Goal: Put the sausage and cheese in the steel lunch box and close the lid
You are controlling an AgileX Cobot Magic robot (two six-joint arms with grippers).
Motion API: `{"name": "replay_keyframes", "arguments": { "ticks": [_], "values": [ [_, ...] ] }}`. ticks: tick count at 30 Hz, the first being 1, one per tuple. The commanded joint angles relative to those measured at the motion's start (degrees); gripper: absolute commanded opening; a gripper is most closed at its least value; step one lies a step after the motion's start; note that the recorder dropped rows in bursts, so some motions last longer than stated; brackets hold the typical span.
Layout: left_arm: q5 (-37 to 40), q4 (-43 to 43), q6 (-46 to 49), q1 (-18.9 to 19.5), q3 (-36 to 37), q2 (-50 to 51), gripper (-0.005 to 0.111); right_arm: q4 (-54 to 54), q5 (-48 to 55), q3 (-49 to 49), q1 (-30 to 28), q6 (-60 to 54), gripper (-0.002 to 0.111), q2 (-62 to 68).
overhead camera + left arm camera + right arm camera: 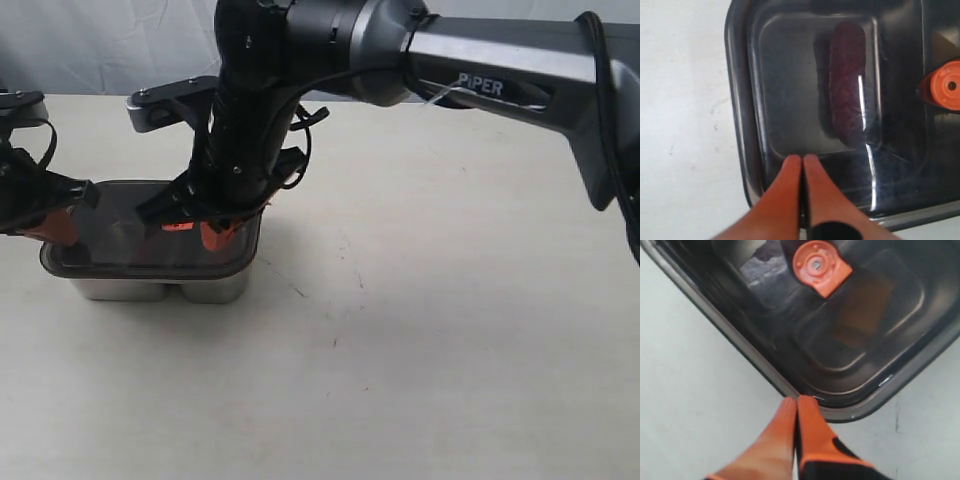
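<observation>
The dark translucent lid (125,235) lies on the steel lunch box (160,289) at the left of the table. Through the lid (790,100) the red-brown sausage (846,90) shows in one compartment. The cheese (862,310) is a dim brownish block under the lid (765,315), beside the orange valve (818,266). My left gripper (802,159) is shut, its tips just above the lid near the box's left end (62,228). My right gripper (796,401) is shut too, its tips above the lid's rim by the right end (213,235). Neither holds anything.
The right arm (480,85) reaches across from the upper right, over the back of the box. The pale tabletop (430,330) stretches to the right and front of the box. A white cloth backdrop (100,40) hangs behind the table.
</observation>
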Motion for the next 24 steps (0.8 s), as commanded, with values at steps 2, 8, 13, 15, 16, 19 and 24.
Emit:
{"name": "replay_keyframes", "arguments": {
  "ticks": [2,8,13,15,16,19,24],
  "values": [
    [3.5,1.5,0.4,0.0,-1.3,-4.3,0.0,-1.8,2.3,0.1,0.0,0.4,-0.001,-0.6],
    [11.0,11.0,-6.5,0.0,-2.1,-11.3,0.0,0.3,6.3,0.1,0.8,-2.4,-0.001,-0.8],
    [18.7,10.7,-6.1,-0.1,-1.5,-12.7,0.0,0.1,7.4,0.1,1.0,-2.5,-0.001,-0.8],
    [19.6,9.9,-4.9,-0.1,-1.3,-12.2,0.0,-0.4,7.3,0.1,1.0,-2.5,-0.001,-0.8],
    [20.6,9.7,-4.7,-0.1,-1.3,-11.7,0.0,-0.8,7.0,0.1,1.0,-2.5,-0.001,-0.8],
    [21.9,8.9,-4.2,-0.1,-0.8,-10.2,0.0,-1.8,6.6,0.1,1.0,-2.5,-0.001,-0.8],
    [22.6,7.0,-2.1,-0.1,-0.6,-8.6,0.0,-2.1,6.3,0.1,0.8,-2.4,-0.001,-0.8]
  ]
}}
